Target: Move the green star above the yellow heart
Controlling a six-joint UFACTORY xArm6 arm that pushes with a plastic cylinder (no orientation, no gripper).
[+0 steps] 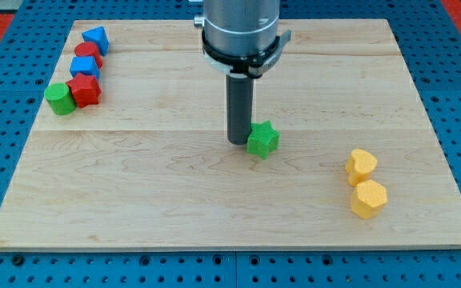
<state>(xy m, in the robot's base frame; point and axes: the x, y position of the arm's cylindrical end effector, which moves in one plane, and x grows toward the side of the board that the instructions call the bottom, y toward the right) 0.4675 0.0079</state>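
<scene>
The green star [263, 139] lies near the middle of the wooden board. My tip [238, 142] stands just to the star's left, touching or almost touching it. The yellow heart [361, 166] lies toward the view's right, lower than the star and well apart from it. A yellow hexagon [369, 198] sits directly below the heart, touching it.
A cluster sits at the view's upper left: a blue triangle [95, 38], a red cylinder [88, 53], a blue cube [85, 66], a red star [84, 90] and a green cylinder [59, 98]. The board [174, 200] rests on a blue pegboard.
</scene>
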